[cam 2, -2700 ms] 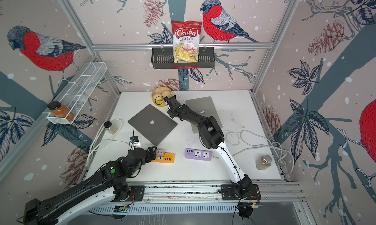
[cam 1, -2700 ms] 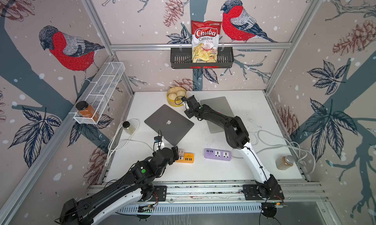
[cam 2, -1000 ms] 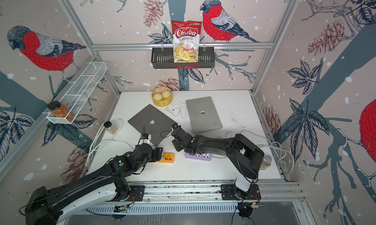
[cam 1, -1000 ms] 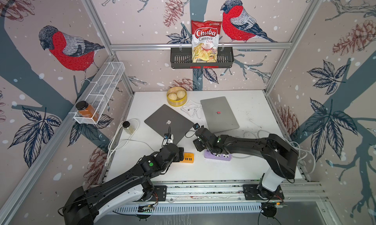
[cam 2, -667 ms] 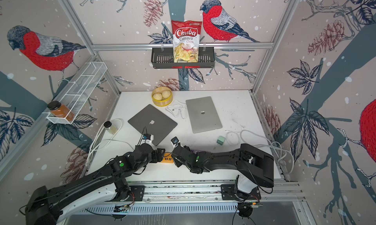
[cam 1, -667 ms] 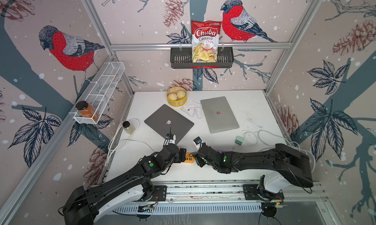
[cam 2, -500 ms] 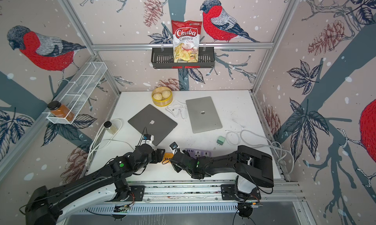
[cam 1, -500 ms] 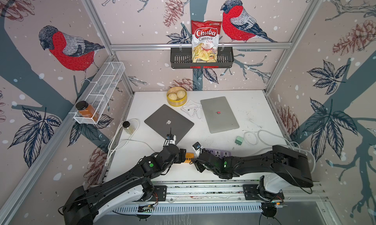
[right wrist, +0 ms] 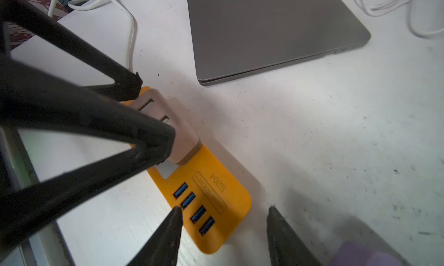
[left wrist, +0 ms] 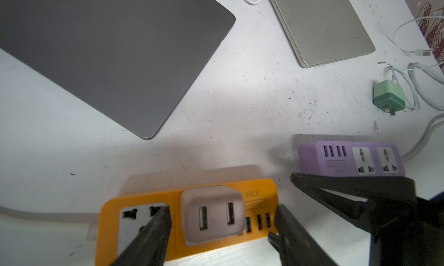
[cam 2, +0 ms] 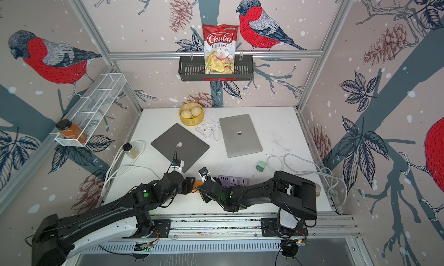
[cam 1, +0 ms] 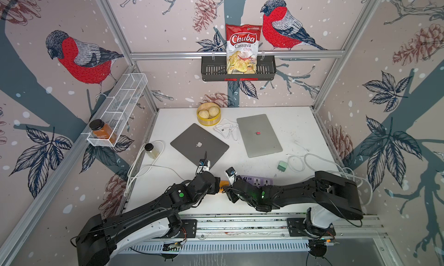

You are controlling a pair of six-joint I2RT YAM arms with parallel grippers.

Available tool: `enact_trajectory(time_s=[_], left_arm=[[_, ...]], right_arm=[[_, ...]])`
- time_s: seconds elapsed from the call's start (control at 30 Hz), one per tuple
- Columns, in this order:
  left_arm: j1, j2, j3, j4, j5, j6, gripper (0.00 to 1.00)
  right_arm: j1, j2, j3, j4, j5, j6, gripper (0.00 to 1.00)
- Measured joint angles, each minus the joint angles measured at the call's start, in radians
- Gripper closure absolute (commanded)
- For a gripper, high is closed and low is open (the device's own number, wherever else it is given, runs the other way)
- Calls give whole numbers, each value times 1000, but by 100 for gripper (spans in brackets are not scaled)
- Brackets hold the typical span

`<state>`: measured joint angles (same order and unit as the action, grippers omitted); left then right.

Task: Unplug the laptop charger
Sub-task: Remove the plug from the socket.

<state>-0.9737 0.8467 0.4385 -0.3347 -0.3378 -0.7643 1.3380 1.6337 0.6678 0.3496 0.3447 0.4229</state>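
White charger [left wrist: 211, 214] sat plugged in the orange power strip [right wrist: 237, 204]
Left tool [left wrist: 221, 212] was spread around the square charger; right tool [right wrist: 223, 210] was spread over the strip's end. Round yellow basket [cam 1: 208, 121] held buns [cam 1: 204, 113].

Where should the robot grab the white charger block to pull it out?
I'd pinch the white charger by its two flat sides, coming straight down. It stands up from the orange power strip with room either side; the open left gripper straddles it.
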Motion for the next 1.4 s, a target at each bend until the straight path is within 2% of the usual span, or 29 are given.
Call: enact_trajectory(time_s=[0.3, 0.53, 1.03, 1.4], left_arm=[[-12, 39, 3, -22, -58, -25, 34], [-12, 35, -2, -22, -63, -24, 41], [-24, 87, 0, -10, -63, -22, 45], [-24, 88, 2, -9, -89, -20, 64]], right_arm=[[-24, 9, -40, 18, -12, 48, 44], [-37, 13, -51, 49, -33, 51, 44], [-48, 39, -41, 83, -58, 55, 45], [-48, 48, -33, 87, -62, 58, 46]])
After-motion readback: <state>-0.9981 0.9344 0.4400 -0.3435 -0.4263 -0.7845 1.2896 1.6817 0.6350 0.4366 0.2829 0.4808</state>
